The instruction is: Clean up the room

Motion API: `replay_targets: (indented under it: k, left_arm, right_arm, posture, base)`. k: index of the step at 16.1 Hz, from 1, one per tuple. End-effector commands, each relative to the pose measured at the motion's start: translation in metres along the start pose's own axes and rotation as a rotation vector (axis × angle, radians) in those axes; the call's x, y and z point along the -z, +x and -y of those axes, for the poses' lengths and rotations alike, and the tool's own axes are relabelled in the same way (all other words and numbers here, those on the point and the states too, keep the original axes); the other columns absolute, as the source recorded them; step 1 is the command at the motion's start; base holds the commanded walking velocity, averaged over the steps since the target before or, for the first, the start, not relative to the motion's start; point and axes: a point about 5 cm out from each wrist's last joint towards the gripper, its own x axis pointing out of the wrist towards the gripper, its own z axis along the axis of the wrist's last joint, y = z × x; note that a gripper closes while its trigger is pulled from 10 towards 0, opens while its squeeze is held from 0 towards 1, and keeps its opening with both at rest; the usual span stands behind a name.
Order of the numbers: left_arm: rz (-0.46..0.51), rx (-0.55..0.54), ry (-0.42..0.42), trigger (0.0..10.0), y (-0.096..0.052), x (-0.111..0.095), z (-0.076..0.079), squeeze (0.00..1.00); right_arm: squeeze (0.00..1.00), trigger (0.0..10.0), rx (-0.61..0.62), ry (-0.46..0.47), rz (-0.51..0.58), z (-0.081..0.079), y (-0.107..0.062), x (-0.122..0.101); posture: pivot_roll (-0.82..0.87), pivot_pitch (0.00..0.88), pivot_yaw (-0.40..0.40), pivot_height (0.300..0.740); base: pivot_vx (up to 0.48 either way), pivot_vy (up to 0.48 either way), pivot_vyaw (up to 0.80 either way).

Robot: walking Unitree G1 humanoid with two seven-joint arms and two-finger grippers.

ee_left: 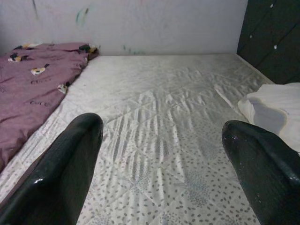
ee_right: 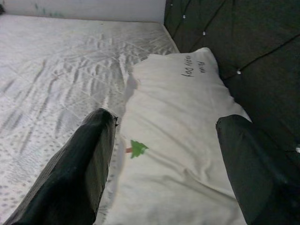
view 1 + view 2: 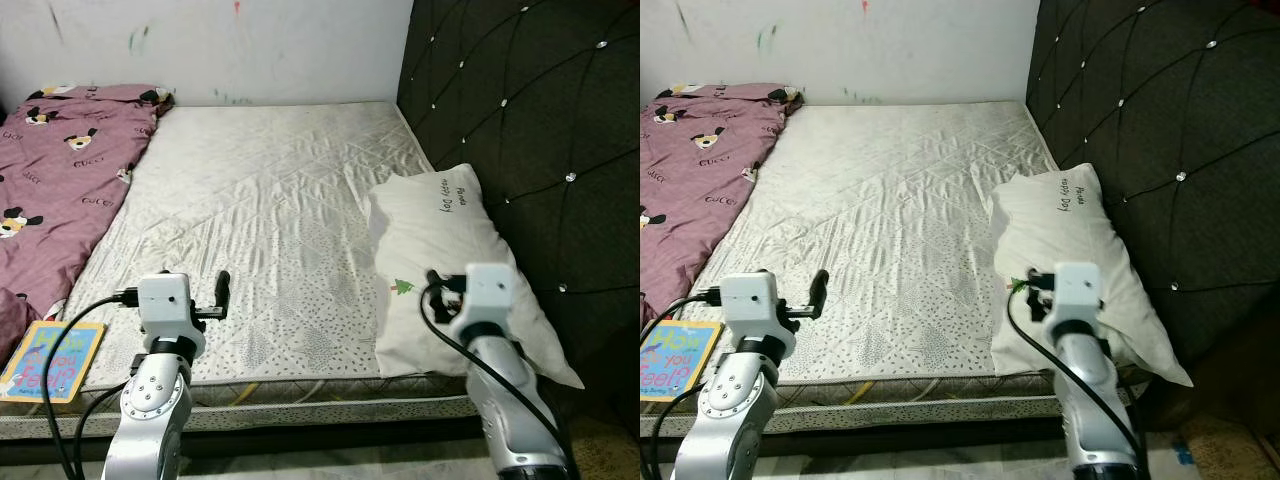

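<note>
Both grippers stand released, fingers spread wide and holding nothing. At the far left, a colourful children's book (image 3: pixel 50 358) lies at the mattress's near edge, just beside a crumpled maroon blanket printed with cartoon dogs (image 3: pixel 62 170) that covers the left side of the bed. Next comes the left gripper (image 1: pixel 164 159), raised over the near edge of the bare white quilted mattress (image 3: pixel 270 210), its two black fingers (image 1: pixel 61 173) well apart and touching no cloth. Further right, the right gripper (image 2: pixel 164 164) hovers above the near end of a white pillow with a small green tree motif and handwritten lettering (image 3: pixel 440 250), fingers apart on either side of it. The pillow lies along the black tufted headboard (image 3: pixel 530 130) at the right.
</note>
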Motion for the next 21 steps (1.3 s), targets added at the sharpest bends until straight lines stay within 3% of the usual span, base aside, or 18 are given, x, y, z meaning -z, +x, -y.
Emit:
replay_targets:
  k: [1,4,7,10,15,17,21]
  left_arm:
    - [-0.001,-0.022,0.008,10.0,-0.003,0.0,-0.006,0.0]
    - [-0.012,-0.026,-0.012,10.0,-0.003,0.002,-0.007,0.0]
    - [0.002,-0.024,-0.023,10.0,0.002,-0.002,-0.004,0.0]
    - [-0.003,-0.027,-0.029,10.0,0.003,0.0,-0.005,0.0]
    - [-0.01,-0.025,-0.056,10.0,0.006,0.001,0.001,0.0]
    - [-0.006,-0.034,-0.054,10.0,0.006,0.001,-0.001,0.0]
    - [-0.011,-0.045,-0.047,10.0,0.005,0.004,-0.002,0.0]
  right_arm:
    - [0.0,10.0,0.002,0.005,0.018,0.0,-0.001,-0.004]
    - [0.0,10.0,0.007,0.063,0.012,-0.004,0.002,-0.009]
    - [0.0,10.0,-0.026,0.063,0.049,-0.014,0.008,-0.02]
    - [0.0,10.0,-0.027,0.088,0.026,-0.014,0.009,-0.019]
    - [0.0,10.0,-0.06,0.217,-0.026,-0.018,0.011,-0.02]
    - [0.0,10.0,-0.067,0.204,-0.06,-0.022,0.013,-0.018]
    - [0.0,10.0,-0.13,0.114,-0.004,-0.035,0.009,-0.026]
  posture:
    - [0.03,0.038,0.019,0.74]
    - [0.03,0.04,0.018,0.74]
    - [0.03,0.028,0.008,0.74]
    - [0.03,0.02,0.008,0.74]
    - [0.02,0.014,0.005,0.74]
    - [0.02,0.018,0.0,0.74]
    - [0.02,0.024,0.002,0.74]
  base:
    - [0.0,0.0,0.0]
    - [0.0,0.0,-0.15]
    - [0.0,0.0,-0.49]
    - [0.0,0.284,0.0]
    - [0.0,0.469,0.0]
    - [0.0,0.48,0.0]
    - [0.0,0.48,0.0]
